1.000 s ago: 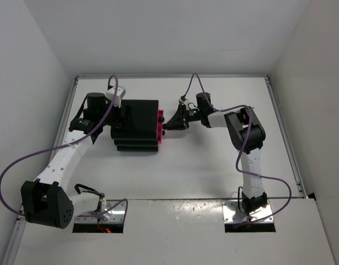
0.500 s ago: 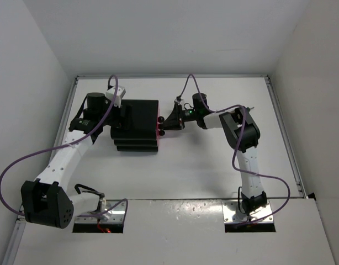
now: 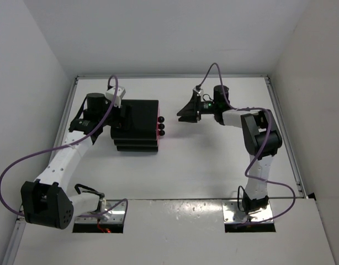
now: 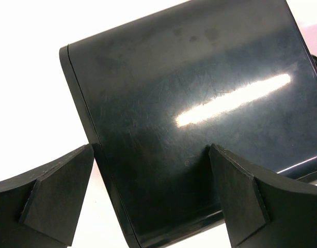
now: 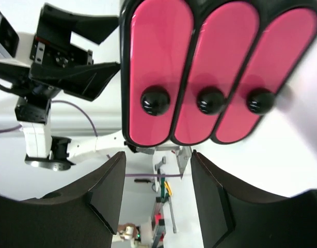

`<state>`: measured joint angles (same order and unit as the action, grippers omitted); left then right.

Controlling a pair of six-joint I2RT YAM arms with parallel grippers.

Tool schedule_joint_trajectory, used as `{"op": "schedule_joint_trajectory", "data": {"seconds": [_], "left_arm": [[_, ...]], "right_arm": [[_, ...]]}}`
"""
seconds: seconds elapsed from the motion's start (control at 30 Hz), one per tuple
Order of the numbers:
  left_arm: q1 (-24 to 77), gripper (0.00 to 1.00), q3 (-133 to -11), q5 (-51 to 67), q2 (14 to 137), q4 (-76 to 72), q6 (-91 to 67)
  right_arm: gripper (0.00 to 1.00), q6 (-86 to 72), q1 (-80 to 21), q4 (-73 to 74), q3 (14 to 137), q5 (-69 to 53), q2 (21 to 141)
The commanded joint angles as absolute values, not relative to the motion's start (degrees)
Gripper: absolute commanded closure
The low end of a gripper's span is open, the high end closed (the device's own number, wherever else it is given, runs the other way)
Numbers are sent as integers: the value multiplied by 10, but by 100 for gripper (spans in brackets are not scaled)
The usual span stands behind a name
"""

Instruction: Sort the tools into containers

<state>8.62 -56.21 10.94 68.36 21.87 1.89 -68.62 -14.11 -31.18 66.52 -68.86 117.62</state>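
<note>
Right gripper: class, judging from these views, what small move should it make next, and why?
Probably draw the right gripper back from the cabinet toward its own base. Its jaws stand open and empty, clear of the knobs; the three pink drawers all look shut, and I can spot no loose tool left to sort.

Bright, even light is falling from above onto the white desk (image 3: 202, 165), leaving only faint, soft shadows. In my left wrist view a long white glare streak is cutting across the glossy black cabinet top (image 4: 148, 77), and the desk beside it is blowing out. The magenta-pink oval drawer fronts (image 5: 158, 57) are blurring toward my right wrist view's right edge.
</note>
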Motion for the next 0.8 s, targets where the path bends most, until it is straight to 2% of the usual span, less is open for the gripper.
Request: {"op": "schedule_joint_trajectory", "data": {"seconds": [0.0,0.13,0.37,0.77], "left_arm": [[93,1,-530,141,700,301,24],[93,1,-530,141,700,296,24],[93,1,-525,141,705,296,24],[93,1,-525,146,705,296,24]], "right_arm": [[46,-669,-131,-316,656,-703,1158],[46,-692,-151,-324,690,-703,1172],[44,-805,-192,-447,702,-689,1206],[44,-795,-216,-428,755,-684,1256]]}}
